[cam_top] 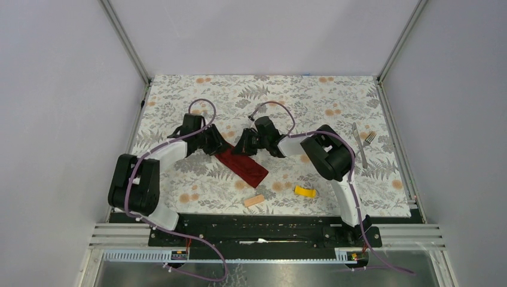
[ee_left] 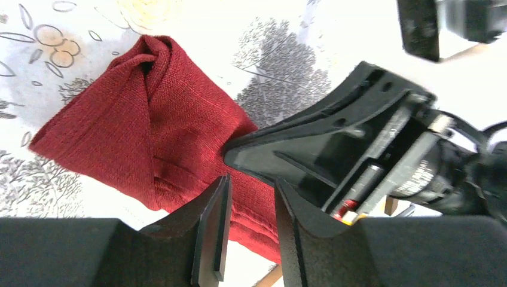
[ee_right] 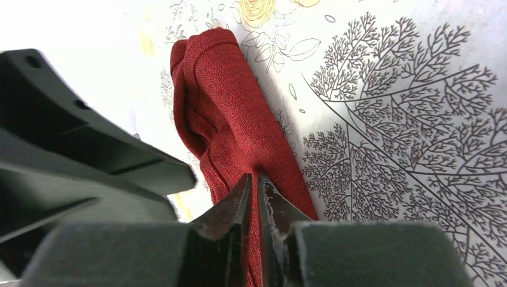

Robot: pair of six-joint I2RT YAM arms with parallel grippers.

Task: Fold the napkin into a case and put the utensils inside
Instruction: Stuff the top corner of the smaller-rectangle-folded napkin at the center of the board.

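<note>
The dark red napkin (cam_top: pixel 242 164) lies folded into a narrow strip on the flowered cloth, running from upper left to lower right. My right gripper (cam_top: pixel 244 147) is at its far end, and its jaws (ee_right: pixel 255 179) are shut on a pinched fold of the napkin (ee_right: pixel 233 107). My left gripper (cam_top: pixel 216 145) is just left of it, open, its fingers (ee_left: pixel 252 185) raised above the napkin, clear of it. The knife (cam_top: pixel 359 145) and the fork (cam_top: pixel 369 139) lie side by side at the far right of the table.
A tan block (cam_top: pixel 254 200) and a yellow block (cam_top: pixel 305 192) lie near the front edge, below the napkin. The two gripper heads are very close together; the right one (ee_left: pixel 359 137) fills the right side of the left wrist view. Metal frame posts line the table.
</note>
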